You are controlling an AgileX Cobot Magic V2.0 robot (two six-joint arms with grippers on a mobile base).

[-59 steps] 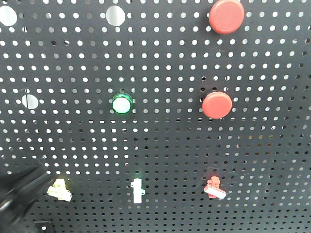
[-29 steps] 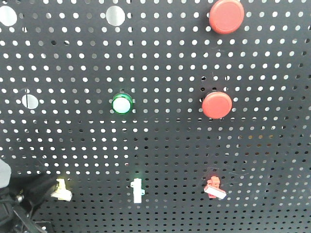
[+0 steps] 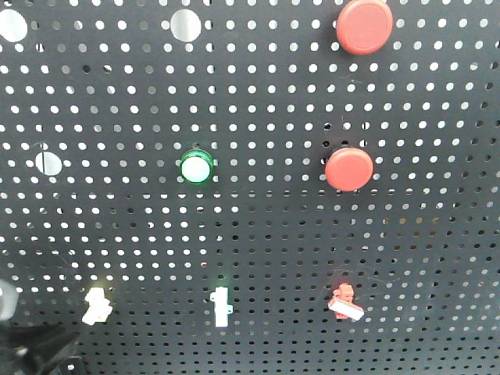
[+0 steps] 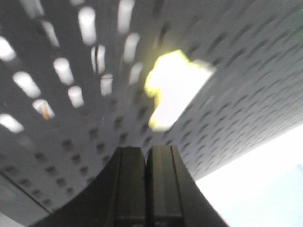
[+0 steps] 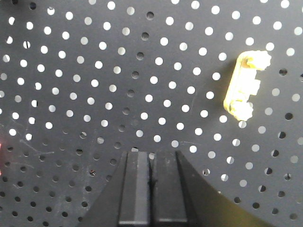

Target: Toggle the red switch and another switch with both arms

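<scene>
The red switch (image 3: 344,303) sits low on the right of the black pegboard (image 3: 258,234), with nothing touching it. Left of it are a white switch (image 3: 221,306) and a pale yellow switch (image 3: 96,305). My left arm (image 3: 31,351) shows as a dark shape in the bottom left corner, below and left of the yellow switch. In the left wrist view the left gripper (image 4: 146,152) is shut and empty, just beneath the blurred yellow switch (image 4: 177,87). The right gripper (image 5: 150,155) is shut and empty, facing bare board, with a pale switch (image 5: 246,84) up to its right.
Two big round red push buttons (image 3: 364,25) (image 3: 348,168) and a green-ringed button (image 3: 196,166) are mounted higher on the board. A faint red glow (image 5: 2,146) shows at the left edge of the right wrist view.
The left arm has dropped down and left, away from the yellow switch it was touching. That switch's lever now stands differently. The red and white switches are unchanged.
</scene>
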